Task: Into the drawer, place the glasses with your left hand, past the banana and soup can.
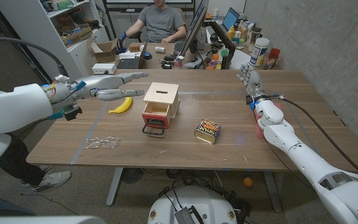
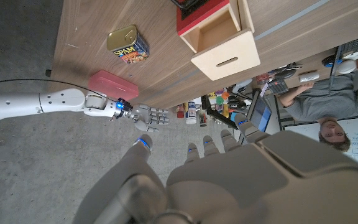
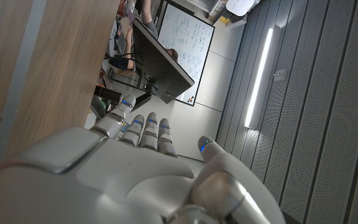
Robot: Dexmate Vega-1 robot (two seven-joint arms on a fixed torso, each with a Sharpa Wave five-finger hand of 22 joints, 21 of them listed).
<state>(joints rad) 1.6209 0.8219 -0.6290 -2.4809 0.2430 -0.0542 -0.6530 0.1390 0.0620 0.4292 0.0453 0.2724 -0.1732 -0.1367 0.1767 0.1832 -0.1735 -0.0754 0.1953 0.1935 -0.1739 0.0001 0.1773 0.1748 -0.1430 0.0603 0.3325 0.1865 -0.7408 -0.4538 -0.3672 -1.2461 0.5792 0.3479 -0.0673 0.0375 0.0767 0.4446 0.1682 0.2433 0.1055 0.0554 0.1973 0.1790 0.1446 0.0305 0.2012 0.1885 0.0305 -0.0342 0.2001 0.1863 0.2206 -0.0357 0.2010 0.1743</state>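
Left hand (image 1: pixel 118 86) hovers empty, fingers spread, above the yellow banana (image 1: pixel 121 105); clear-framed glasses (image 1: pixel 102 143) lie on the wooden surface (image 1: pixel 229 106); right hand (image 1: pixel 251 78) waits, fingers loosely apart.

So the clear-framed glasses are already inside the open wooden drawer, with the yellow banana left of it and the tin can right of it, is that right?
Not quite. In the head view the clear-framed glasses lie on the wooden table, near its front edge, not inside the open wooden drawer. The rest holds: the yellow banana lies left of the drawer and the tin can right of it.
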